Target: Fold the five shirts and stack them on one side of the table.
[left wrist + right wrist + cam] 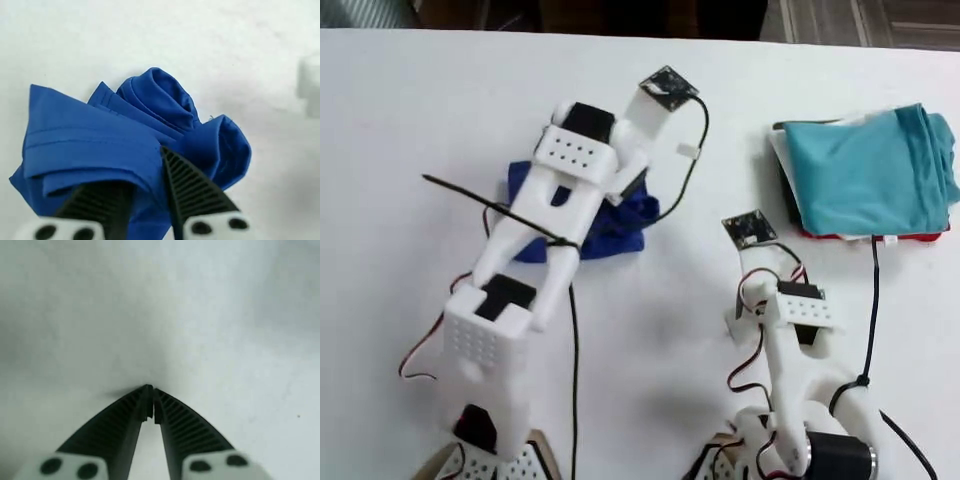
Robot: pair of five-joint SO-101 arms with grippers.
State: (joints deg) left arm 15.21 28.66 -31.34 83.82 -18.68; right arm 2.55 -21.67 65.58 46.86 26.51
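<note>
Here, my left gripper (pixel 152 165) is clamped on the blue shirt (pixel 620 225). In the left wrist view, one black ribbed finger (pixel 187 192) lies on top of the cloth. The other is partly tucked under a stitched hem fold, with a thin layer of fabric pinched between the two. The blue shirt is unfolded and bunched into rolls and creases. It lies on the white table (pixel 420 120) a little left of centre, and in the high view my left arm stretches over it and covers much of it. My right gripper (pixel 151 400) has its jaws together, tips touching, with nothing between them, and it points down at bare tabletop. My right arm sits near the front edge of the table, well apart from the blue shirt. A stack of folded shirts (pixel 820 215) rests at the right side of the table, beyond my right arm. A teal shirt (pixel 865 165) lies on top, with white, black and red edges showing beneath it. A black cable (pixel 873 290) runs from my right arm up toward the front edge of the stack.
</note>
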